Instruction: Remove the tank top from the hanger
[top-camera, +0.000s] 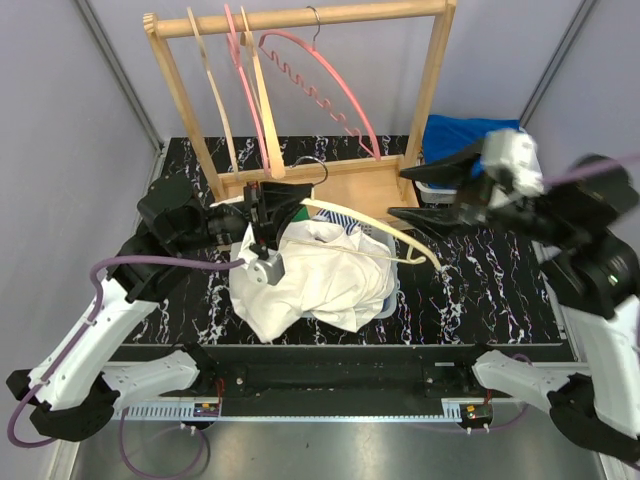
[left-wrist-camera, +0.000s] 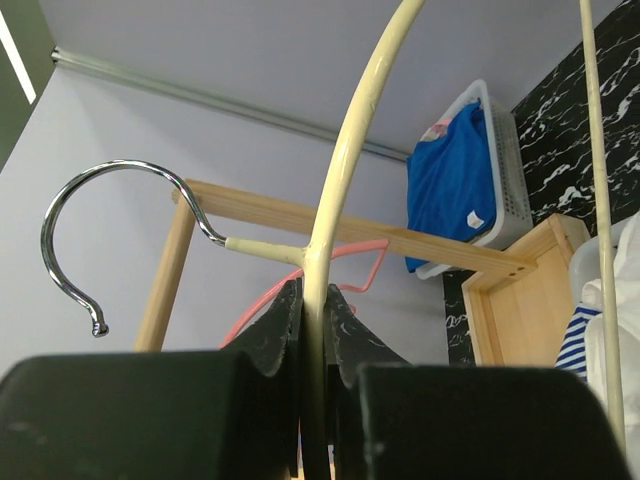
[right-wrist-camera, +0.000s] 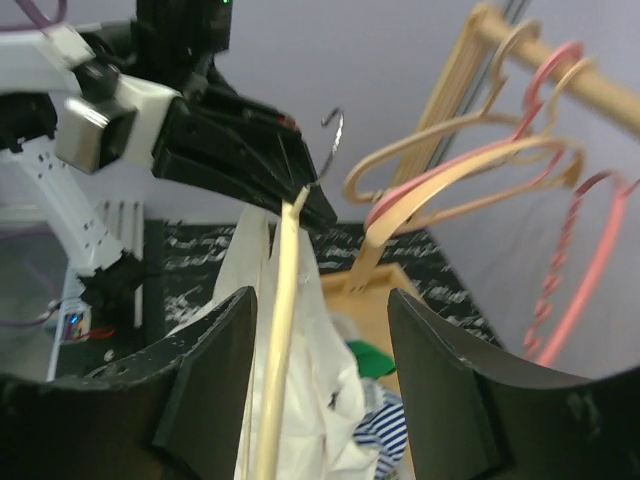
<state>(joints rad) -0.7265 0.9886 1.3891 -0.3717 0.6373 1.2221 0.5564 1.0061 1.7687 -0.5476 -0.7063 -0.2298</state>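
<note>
At the middle of the table, in front of the wooden rack (top-camera: 300, 18), the left gripper (top-camera: 268, 205) is clamped on the cream hanger (top-camera: 370, 222). It grips just below the neck, where the metal hook (left-wrist-camera: 122, 165) comes out. The left wrist view shows both fingers pressed tight on the cream bar, with no gap between them.

The white tank top (top-camera: 320, 275) is heaped on other clothes underneath. In the right wrist view the cloth lies in the basket behind the hanger. Whether the straps are on the arms or already free of them cannot be made out.

The right gripper (right-wrist-camera: 320, 300) has its fingers wide apart and holds nothing. The long arm of the hanger passes between the fingers without touching them, as far as can be seen.

The step in hand looks like the passing of the hanger to the right gripper. The next move probably calls for the right gripper to close on the hanger, then for the left one to let go.
</note>
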